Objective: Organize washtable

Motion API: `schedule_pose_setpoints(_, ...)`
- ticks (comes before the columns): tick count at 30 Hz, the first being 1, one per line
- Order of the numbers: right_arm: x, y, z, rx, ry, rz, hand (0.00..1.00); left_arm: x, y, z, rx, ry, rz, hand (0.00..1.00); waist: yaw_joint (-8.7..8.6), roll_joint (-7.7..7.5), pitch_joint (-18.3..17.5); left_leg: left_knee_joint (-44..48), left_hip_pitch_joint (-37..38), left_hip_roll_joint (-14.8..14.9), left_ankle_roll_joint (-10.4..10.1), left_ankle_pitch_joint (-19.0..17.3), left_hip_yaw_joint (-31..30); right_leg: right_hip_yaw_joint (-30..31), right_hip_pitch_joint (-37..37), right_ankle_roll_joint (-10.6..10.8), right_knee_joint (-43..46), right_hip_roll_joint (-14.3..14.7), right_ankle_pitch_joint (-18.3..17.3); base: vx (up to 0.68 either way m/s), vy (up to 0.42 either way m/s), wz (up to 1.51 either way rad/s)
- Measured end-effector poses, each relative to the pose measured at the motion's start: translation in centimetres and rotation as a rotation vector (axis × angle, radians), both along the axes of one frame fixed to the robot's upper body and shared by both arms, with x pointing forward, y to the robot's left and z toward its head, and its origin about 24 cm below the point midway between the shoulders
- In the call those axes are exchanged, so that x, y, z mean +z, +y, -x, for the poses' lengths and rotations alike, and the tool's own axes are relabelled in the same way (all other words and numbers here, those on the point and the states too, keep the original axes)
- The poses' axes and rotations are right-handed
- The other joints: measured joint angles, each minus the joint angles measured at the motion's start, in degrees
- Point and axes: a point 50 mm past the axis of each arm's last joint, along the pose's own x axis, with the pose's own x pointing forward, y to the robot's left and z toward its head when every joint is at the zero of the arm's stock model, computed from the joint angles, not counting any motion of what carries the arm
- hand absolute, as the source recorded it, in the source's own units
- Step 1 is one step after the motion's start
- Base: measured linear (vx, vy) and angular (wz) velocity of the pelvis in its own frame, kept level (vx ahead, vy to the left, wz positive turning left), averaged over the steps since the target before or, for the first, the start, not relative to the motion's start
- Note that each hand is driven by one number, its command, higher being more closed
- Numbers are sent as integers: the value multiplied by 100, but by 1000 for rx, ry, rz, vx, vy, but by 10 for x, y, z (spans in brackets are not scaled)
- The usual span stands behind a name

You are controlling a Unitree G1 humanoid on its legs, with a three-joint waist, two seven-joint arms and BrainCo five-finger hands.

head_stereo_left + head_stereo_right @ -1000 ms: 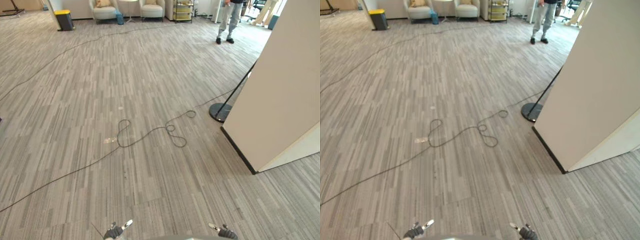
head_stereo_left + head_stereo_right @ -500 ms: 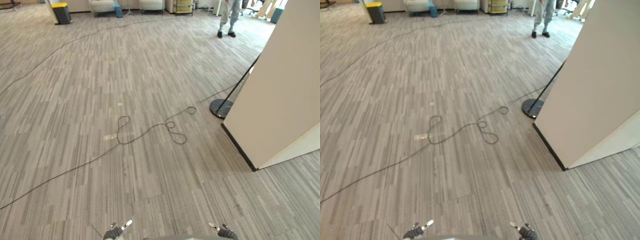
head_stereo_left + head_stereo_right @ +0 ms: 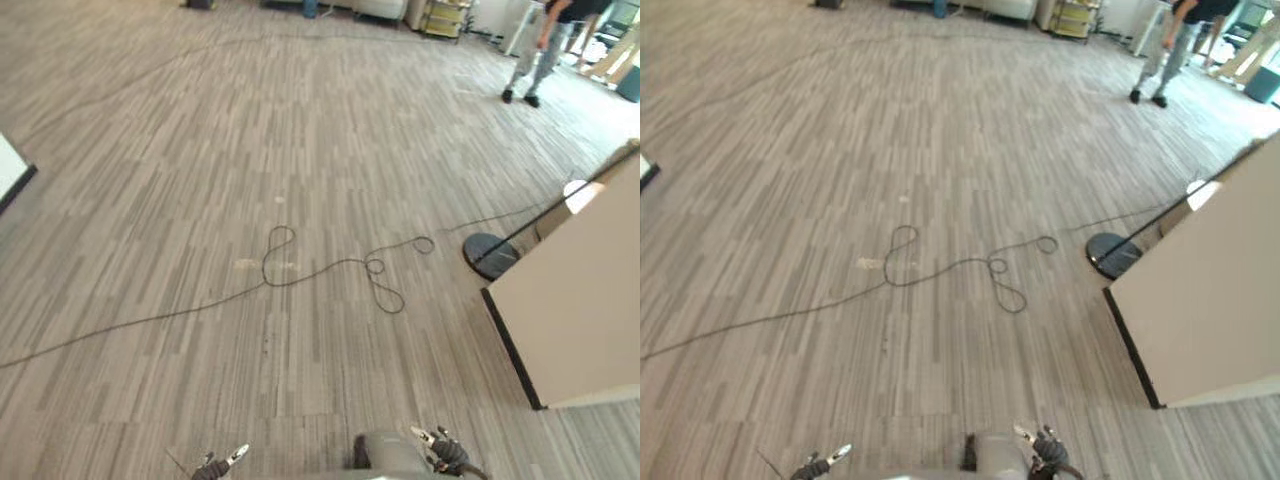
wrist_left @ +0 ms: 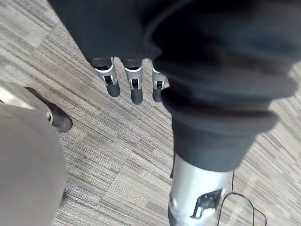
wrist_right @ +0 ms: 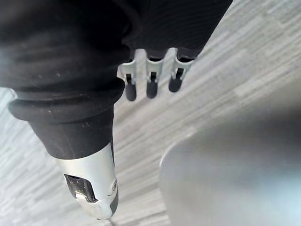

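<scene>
Looked like you hadn't started: left hand (image 4: 134, 87) and right hand (image 5: 151, 80) both hung loose-fingered, holding nothing, over carpeted floor (image 3: 300, 130), so the whole tidy-up remained.

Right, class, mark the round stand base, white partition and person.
round stand base (image 3: 481, 248): left eye view, dark disc.
white partition (image 3: 580, 300): left eye view, broad face.
person (image 3: 543, 65): left eye view, legs.

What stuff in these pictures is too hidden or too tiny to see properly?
- Person, eye views: head and shoulders cut off by the top edge.
- Stand: its pole slants off the right edge beside the beige partition, so its top is cut off.
- Whatever lies behind that partition: hidden by it.
- Shelf cart, far end: too small, and cut by the top edge.
</scene>
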Motion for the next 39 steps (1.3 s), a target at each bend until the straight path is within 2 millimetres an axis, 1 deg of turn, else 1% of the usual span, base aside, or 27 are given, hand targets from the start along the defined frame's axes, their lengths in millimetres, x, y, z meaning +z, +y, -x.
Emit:
schedule_pose_setpoints(1, 2, -5, -2, -3, -16, 14, 0, -1, -10, -5, -9, -6, 25, 0, -41, 177, -35, 239, 116, 64, -25, -11, -75, -59, 66, -187, 319, -1, 276, 831, -44, 84)
schedule_pose_setpoints(3, 5, -10, -6, 31, -33, 43, 0, -2, -24, -10, -15, -24, 58, 0, 11, 386, -139, 1046, -193, 137, -334, 180, 109, -205, 225, -274, 365, 67, -24, 745, -16, 23)
schedule_pose_setpoints(4, 7, -13, -10, 62, -39, 62, 0, -3, -34, -15, -10, -39, 84, 0, 0, 575, -102, 2756, -894, 148, -1052, 658, 407, -150, 629, -328, 79, 250, -171, 699, 17, -17)
schedule_pose_setpoints(5, 7, -15, -10, 67, -37, 68, 0, -2, -34, -16, -3, -48, 84, 0, 42, 631, -78, 3616, -1277, 209, -1407, 865, 430, -79, 837, -351, -81, 348, -181, 698, 29, -33)
schedule_pose_setpoints(6, 8, -16, -12, 64, -35, 73, 0, -1, -34, -19, 18, -65, 84, 0, 62, 679, -42, 4740, -1755, 319, -1493, 843, 596, -10, 1168, -365, -249, 477, -189, 645, 20, -39)
schedule_pose_setpoints(7, 6, -14, -8, 56, -11, 71, 0, 1, -33, -23, 48, -89, 90, 0, 132, 622, 16, 5768, -2239, 504, -1515, 792, 775, 106, 1699, -398, -434, 581, -210, 620, 18, -30)
schedule_pose_setpoints(8, 5, -11, -7, 52, -3, 65, 0, 3, -29, -26, 57, -109, 80, 0, 188, 525, 76, 6177, -2545, 608, -1425, 739, 882, 190, 2142, -435, -566, 580, -235, 700, 38, -19)
schedule_pose_setpoints(9, 4, -5, -8, 49, -1, 59, 0, 5, -24, -29, 79, -137, 69, 0, 250, 419, 88, 6266, -2954, 751, -1162, 579, 1026, 367, 2618, -434, -737, 503, -235, 516, 78, -25)
schedule_pose_setpoints(10, 4, -1, -8, 43, -1, 51, 0, 7, -21, -32, 96, -157, 59, 0, 331, 295, 48, 5882, -3308, 892, -992, 365, 1178, 544, 2914, -413, -845, 399, -242, 480, 89, -38)
schedule_pose_setpoints(11, 4, 1, -11, 29, -6, 39, 0, 7, -20, -32, 110, -166, 59, 0, 388, 277, 47, 5537, -3449, 966, -989, 235, 1208, 631, 3040, -384, -869, 340, -255, 420, 125, -70)
schedule_pose_setpoints(12, 6, 6, -19, 4, -29, 24, 0, 8, -21, -36, 127, -181, 56, 0, 500, 248, 37, 4429, -3603, 1047, -1044, 136, 1176, 808, 3233, -151, -877, 193, -385, 384, 171, -75)
schedule_pose_setpoints(13, 8, 7, -26, -13, -51, 15, 0, 9, -22, -37, 127, -187, 57, 0, 491, 259, 28, 3479, -3642, 1073, -1076, 164, 1086, 896, 3336, 38, -887, 116, -527, 451, 281, -99)
schedule_pose_setpoints(14, 10, 6, -31, -28, -74, 10, 0, 7, -24, -33, 136, -175, 68, 0, 492, 409, -76, 2217, -3668, 1127, -1205, 370, 792, 1021, 3426, 102, -909, 49, -798, 368, 295, -88)
schedule_pose_setpoints(15, 11, 6, -33, -41, -83, 8, 0, 5, -27, -30, 134, -162, 75, 0, 509, 486, -143, 1730, -3675, 1136, -1249, 574, 659, 1092, 3446, 105, -907, 14, -1001, 384, 371, -111)
schedule_pose_setpoints(16, 11, 4, -33, -54, -86, 11, 0, 2, -35, -22, 140, -133, 96, 0, 574, 630, -241, 1633, -3647, 1061, -1490, 1554, 601, 1290, 3480, 235, -837, -90, -1340, 388, 417, -83)
schedule_pose_setpoints(19, 7, 15, -26, -95, -59, -31, 0, 2, -20, -18, 124, -116, 56, 0, 500, 239, -381, 1614, -3408, 729, -1155, 1295, 1227, 1866, 3316, 370, -460, -641, -1316, 377, 410, -57)
schedule_pose_setpoints(20, 7, 15, -25, -103, -57, -32, 0, 2, -18, -17, 124, -112, 56, 0, 496, 203, -394, 1611, -3331, 704, -1079, 1245, 1362, 1963, 3254, 427, -356, -698, -1283, 338, 423, -82)
schedule_pose_setpoints(22, 7, 13, -25, -133, -56, -29, 0, 1, -17, -12, 120, -93, 55, 0, 499, 157, -398, 1386, -2793, 634, -919, 1111, 1915, 2299, 3118, 596, 244, -798, -1163, 209, 274, -97)
schedule_pose_setpoints(24, 7, 13, -24, -129, -53, -28, 0, 0, -19, -10, 100, -82, 56, 0, 493, 218, -369, 1186, -2352, 623, -821, 1035, 2244, 2294, 2847, 646, 1012, -794, -907, 107, 203, -92)
schedule_pose_setpoints(26, 4, 15, -15, -125, -29, -25, 0, -1, -23, -10, 81, -79, 63, 0, 474, 288, -367, 1006, -2060, 619, -727, 976, 2333, 1879, 2490, 629, 1815, -825, -518, 56, 175, -46)
schedule_pose_setpoints(27, 3, 12, -10, -129, -17, -17, 0, -1, -21, -8, 95, -75, 58, 0, 456, 264, -349, 840, -1824, 606, -687, 946, 2367, 1269, 2346, 575, 2134, -1002, -744, 33, 96, -12)
schedule_pose_setpoints(30, 0, 8, -2, -148, 8, -13, 0, -1, -20, -6, 86, -71, 49, 0, 462, 237, -369, 614, -1657, 608, -655, 907, 2310, 641, 2291, 550, 1792, -996, -1115, -4, 18, 5)
schedule_pose_setpoints(32, -2, 3, 4, -148, 24, -5, 0, -1, -18, -6, 88, -73, 44, 0, 451, 193, -396, 529, -1655, 539, -723, 917, 2227, 465, 2338, 528, 539, -855, -1062, 4, -55, 21)
schedule_pose_setpoints(33, -4, 2, 11, -149, 44, -7, 0, 0, -15, -5, 88, -74, 34, 0, 441, 55, -439, 497, -1693, 379, -779, 924, 2168, 479, 2371, 443, -21, -879, -947, 99, -100, 42)
schedule_pose_setpoints(36, -9, -17, 42, -219, 140, 20, 0, -3, -29, 2, 116, -59, 67, 0, 457, 323, -584, 548, -1767, 471, -933, 933, 1884, 258, 2474, 380, -333, -804, -996, 149, -87, 31)
schedule_pose_setpoints(38, -8, -21, 39, -225, 122, 31, 0, -3, -34, 2, 133, -73, 79, 0, 433, 498, -574, 1393, -2224, 670, -1168, 658, 1766, 143, 2538, 365, -486, -644, -986, 132, -84, 17)
schedule_pose_setpoints(39, -8, -21, 39, -225, 123, 31, 0, -3, -35, 0, 138, -81, 80, 0, 446, 501, -568, 1708, -2376, 728, -1218, 601, 1729, 118, 2594, 349, -498, -602, -980, 134, -58, 20)
